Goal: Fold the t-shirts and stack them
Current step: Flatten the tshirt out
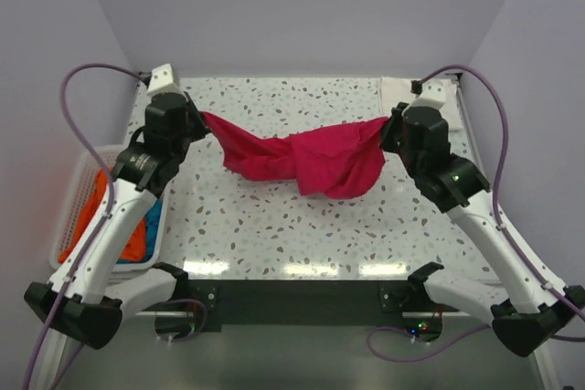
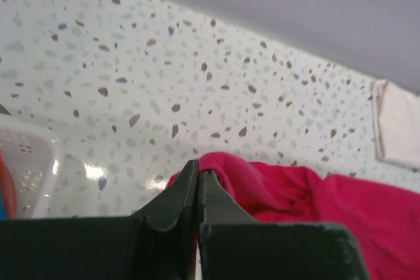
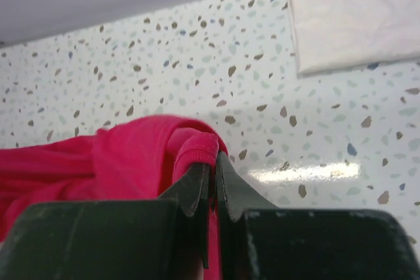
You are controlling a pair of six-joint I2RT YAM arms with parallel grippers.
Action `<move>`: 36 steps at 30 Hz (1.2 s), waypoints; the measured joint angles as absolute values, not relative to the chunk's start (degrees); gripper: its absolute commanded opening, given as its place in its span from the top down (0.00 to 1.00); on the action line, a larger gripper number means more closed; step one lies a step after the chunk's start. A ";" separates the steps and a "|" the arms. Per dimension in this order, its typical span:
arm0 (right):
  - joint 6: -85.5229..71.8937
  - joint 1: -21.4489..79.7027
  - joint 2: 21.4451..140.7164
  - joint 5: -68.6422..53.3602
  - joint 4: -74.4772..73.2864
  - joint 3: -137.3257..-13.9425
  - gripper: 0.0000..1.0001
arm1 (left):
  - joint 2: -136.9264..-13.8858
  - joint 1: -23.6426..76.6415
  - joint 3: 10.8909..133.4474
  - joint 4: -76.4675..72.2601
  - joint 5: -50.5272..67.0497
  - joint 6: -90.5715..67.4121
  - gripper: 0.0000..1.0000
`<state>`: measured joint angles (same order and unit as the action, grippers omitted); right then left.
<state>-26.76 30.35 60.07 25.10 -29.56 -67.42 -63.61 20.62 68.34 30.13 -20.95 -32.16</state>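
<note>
A bright magenta-pink t-shirt (image 1: 306, 160) hangs stretched and sagging between both arms over the speckled table. My left gripper (image 1: 203, 121) is shut on its left edge; the wrist view shows the pink t-shirt (image 2: 308, 195) pinched at the left gripper (image 2: 198, 176) tips. At the other end my right gripper (image 1: 388, 125) is shut on the cloth's right edge, where the hem of the pink t-shirt (image 3: 131, 155) folds over the right gripper (image 3: 213, 162) tips. A white t-shirt (image 3: 351, 18), folded to a rectangle, lies at the table's far right corner (image 1: 395, 90). Orange and blue t-shirts (image 1: 137, 235) lie in the basket.
A white slotted plastic basket (image 1: 75, 203) stands on the table's left side, under my left arm. The speckled table (image 1: 302, 235) ends at a dark front edge near the arm bases. Grey walls close in the back and both sides.
</note>
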 measured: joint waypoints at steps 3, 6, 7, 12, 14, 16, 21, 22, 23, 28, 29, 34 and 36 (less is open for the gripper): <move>-24.71 29.32 58.02 26.65 -32.36 -72.05 1.00 | -60.18 20.60 74.74 32.29 -23.73 -31.14 1.00; -23.11 29.10 57.04 28.08 -33.89 -74.72 1.00 | -58.35 20.58 79.50 33.65 -25.39 -30.30 1.00; -22.55 29.12 56.77 28.80 -34.30 -75.31 1.00 | -57.93 20.58 80.27 34.11 -25.74 -30.17 1.00; -20.25 28.69 56.88 31.29 -35.70 -76.93 0.99 | -58.33 20.49 81.43 35.73 -26.68 -29.23 1.00; -19.62 27.86 57.60 32.05 -35.64 -76.93 0.99 | -60.25 19.84 81.95 36.07 -26.26 -29.10 1.00; -19.22 26.35 58.98 31.99 -35.44 -76.90 0.99 | -63.13 18.70 82.56 35.92 -24.88 -29.10 1.00; -19.27 19.03 64.14 28.80 -34.33 -76.90 0.95 | -72.38 14.87 83.11 35.48 -17.89 -29.12 1.00; -19.49 16.60 66.13 27.33 -33.80 -76.99 0.95 | -73.93 13.98 83.46 35.31 -16.49 -29.12 1.00; -19.86 14.22 68.45 25.74 -33.12 -77.30 0.94 | -76.25 12.86 84.18 34.98 -14.68 -29.17 1.00; -23.88 4.23 86.19 14.17 -29.04 -81.93 0.36 | -95.04 7.66 93.36 30.74 -6.55 -29.34 0.76; -24.25 2.85 90.61 12.01 -28.91 -84.09 0.31 | -99.09 6.83 94.87 29.82 -4.47 -29.39 0.48; -25.02 0.03 100.16 6.55 -29.98 -87.44 0.13 | -106.21 4.82 92.20 28.77 0.89 -30.96 0.25; -25.28 0.19 97.36 5.82 -29.50 -84.25 0.13 | -103.22 4.80 87.33 27.97 1.06 -31.33 0.26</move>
<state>-25.28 0.19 97.36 5.82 -29.50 -84.25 -103.22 4.80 87.33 27.97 1.06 -31.33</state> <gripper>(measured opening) 0.871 0.742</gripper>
